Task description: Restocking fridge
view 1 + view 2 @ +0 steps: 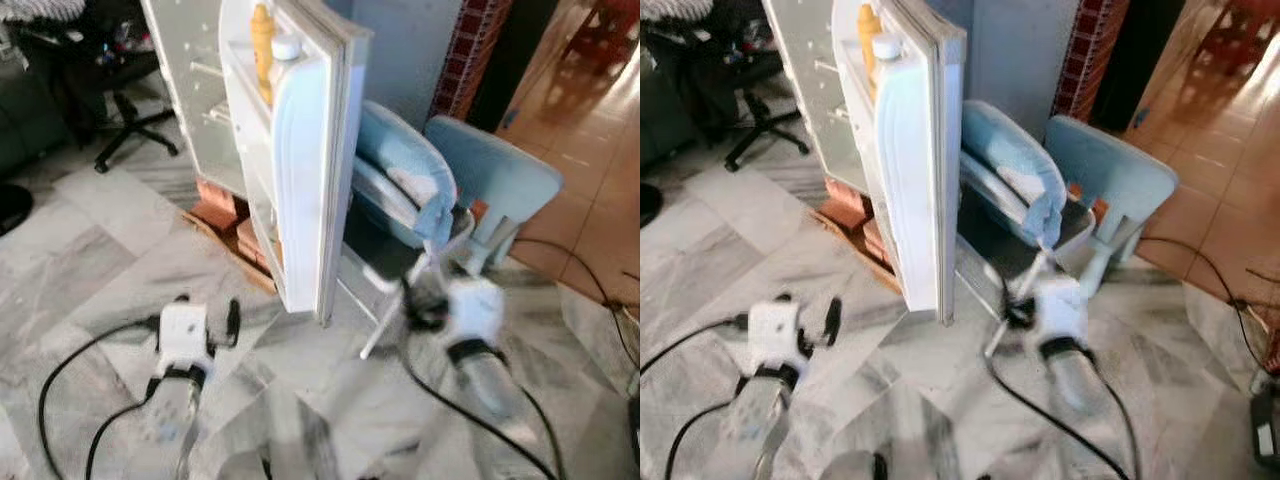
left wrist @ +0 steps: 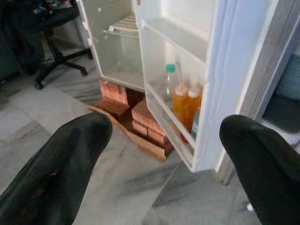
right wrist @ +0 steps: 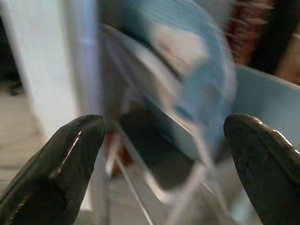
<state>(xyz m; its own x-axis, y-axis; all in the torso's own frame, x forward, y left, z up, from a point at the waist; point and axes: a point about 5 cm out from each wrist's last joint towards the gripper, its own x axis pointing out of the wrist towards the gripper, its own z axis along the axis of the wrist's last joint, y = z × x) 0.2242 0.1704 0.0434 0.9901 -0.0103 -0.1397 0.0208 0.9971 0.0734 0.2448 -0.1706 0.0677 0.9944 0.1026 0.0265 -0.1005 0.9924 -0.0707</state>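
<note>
**A:** Where does the fridge stand, and which way does its door face?

**B:** The white fridge (image 1: 195, 90) stands ahead and to the robot's left, raised on red bricks (image 1: 225, 215) over a marble floor (image 1: 90, 250). Its door (image 1: 300, 170) is swung open toward the robot, long axis upright, so the head views catch it nearly edge-on, the shelved inner face turned to the robot's left.

**A:** What sits in the door?

**B:** From the head, an orange bottle (image 1: 262, 45) and a white-capped one (image 1: 285, 55) in an upper door shelf. The left wrist view looks into the inner face instead: two orange bottles (image 2: 186, 110) with white caps and a clear bottle (image 2: 169, 84) with a green cap, all upright in a lower door shelf, plus a wire rack (image 2: 123, 24) inside the cabinet.

**A:** And the claws?

**B:** The left claw (image 1: 206, 318) hangs low over the floor, left of the door's edge, fingers (image 2: 61, 164) spread wide and holding nothing. The right claw (image 1: 425, 305) is blurred, low on the door's outer side, just before a folding chair (image 1: 400, 200) draped with blue cloth; its fingers (image 3: 61, 164) are also wide apart and empty.

**A:** Anything else around?

**B:** A pale blue plastic chair (image 1: 495, 180) stands beyond the folding one, a black office chair (image 1: 125, 120) is at far left, and black cables (image 1: 60, 380) trail across the floor.
</note>
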